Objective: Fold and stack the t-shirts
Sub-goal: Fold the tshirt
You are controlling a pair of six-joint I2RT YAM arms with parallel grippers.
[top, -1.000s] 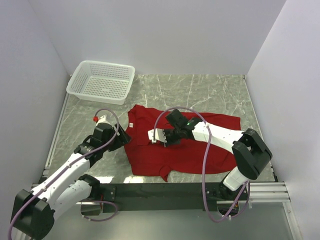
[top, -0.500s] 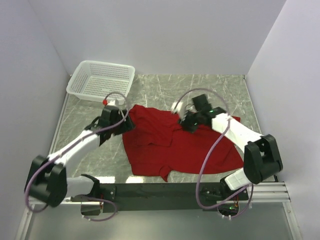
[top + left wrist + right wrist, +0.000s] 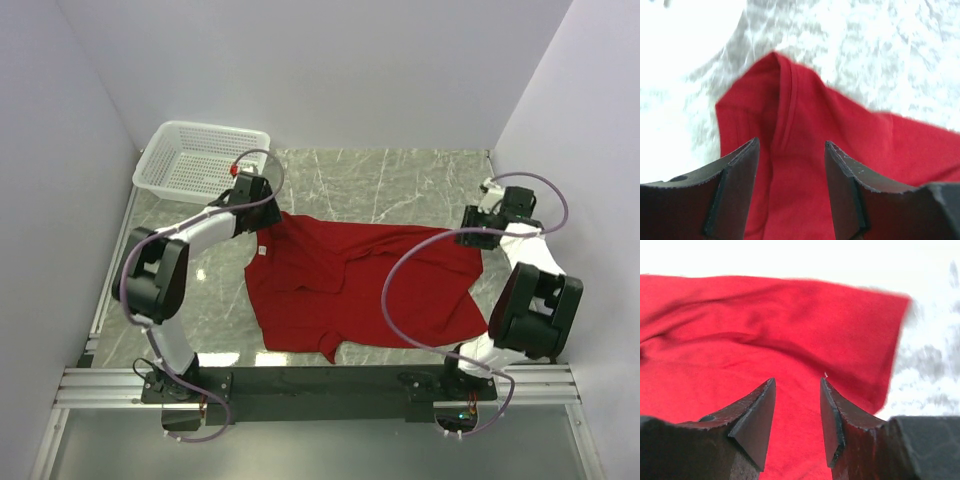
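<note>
One red t-shirt [image 3: 360, 285] lies spread but wrinkled on the marble table [image 3: 400, 180], with a fold near its middle. My left gripper [image 3: 266, 220] is at the shirt's far left corner. In the left wrist view it [image 3: 791, 145] is open, and the red cloth [image 3: 805, 130] with a hem ridge lies below and between the jaws. My right gripper [image 3: 469, 238] is at the shirt's far right corner. In the right wrist view it [image 3: 797, 381] is open over red cloth [image 3: 765, 335], with the shirt's edge to the right.
A white mesh basket [image 3: 200, 160] stands at the back left, just beyond the left gripper. White walls close in the table on the left, back and right. A black rail [image 3: 320, 385] runs along the near edge.
Both arms have moved: the left gripper to the far left corner near the basket, the right gripper to the far right corner.
</note>
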